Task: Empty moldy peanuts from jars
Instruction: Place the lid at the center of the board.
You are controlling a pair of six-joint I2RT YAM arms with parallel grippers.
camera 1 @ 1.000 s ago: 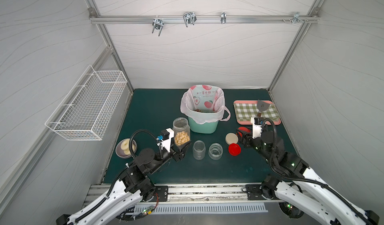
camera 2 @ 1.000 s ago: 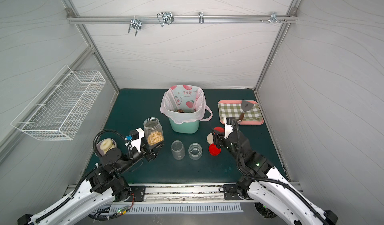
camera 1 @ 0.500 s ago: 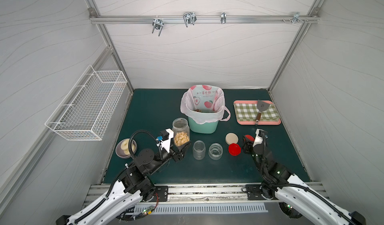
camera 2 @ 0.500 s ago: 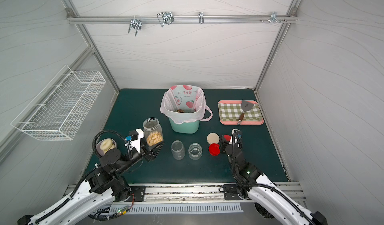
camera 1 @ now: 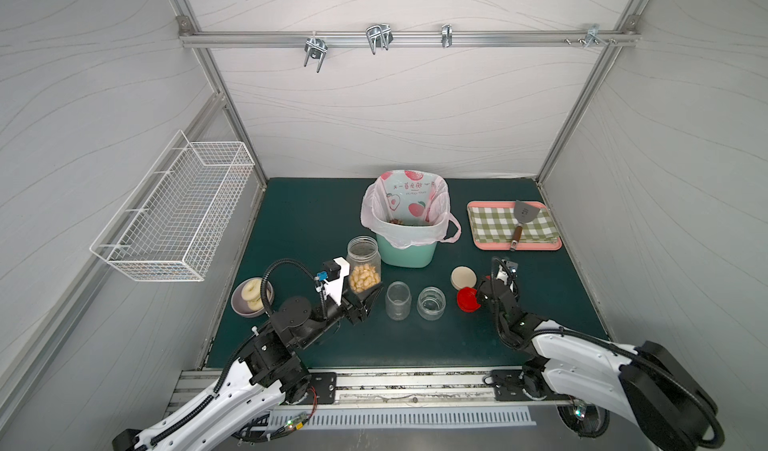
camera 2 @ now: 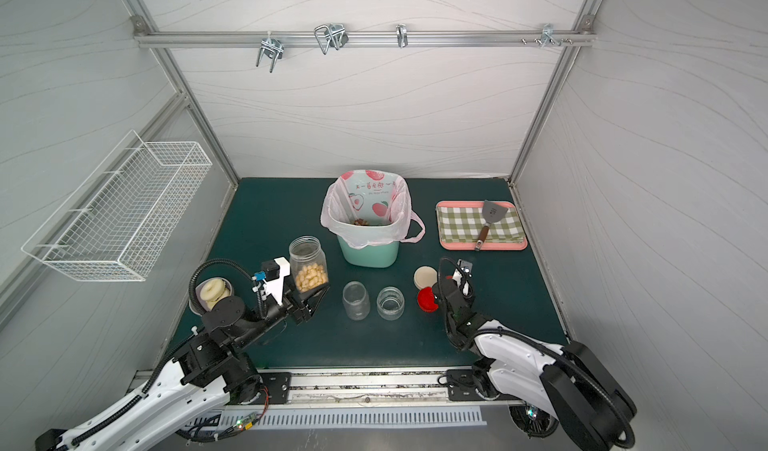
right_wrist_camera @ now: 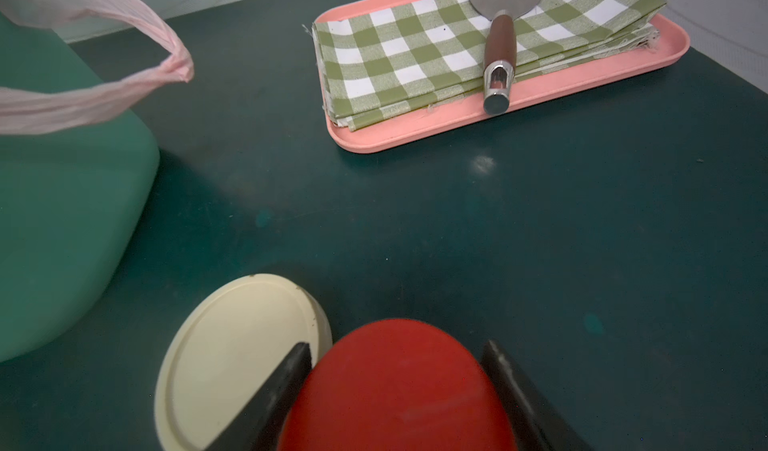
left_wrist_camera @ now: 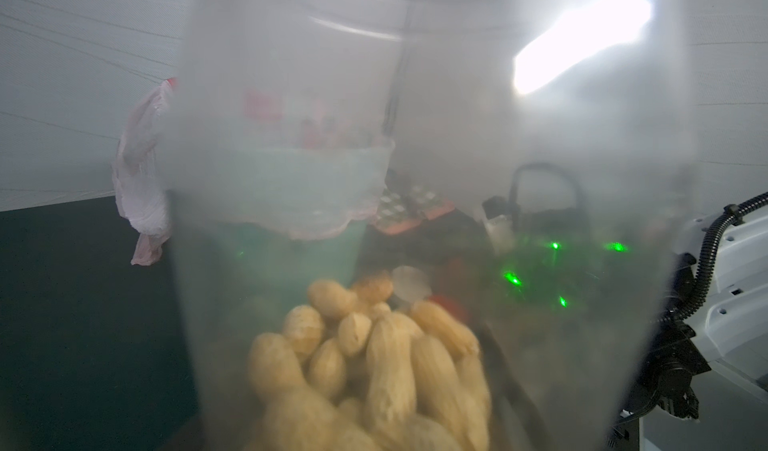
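So the left end effector is clamped on the lidless clear round jar of tan peanuts, while the right end effector is clamped on a red round lid.

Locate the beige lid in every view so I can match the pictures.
In a top view: the beige lid lies flat on the mat, right of centre.
In a top view: same spot, right of centre.
Left wrist: cannot be made out; the blurred jar fills the picture.
Right wrist: close up, beside the red lid.
Shared landmark: the pink tray, just beyond the lid.
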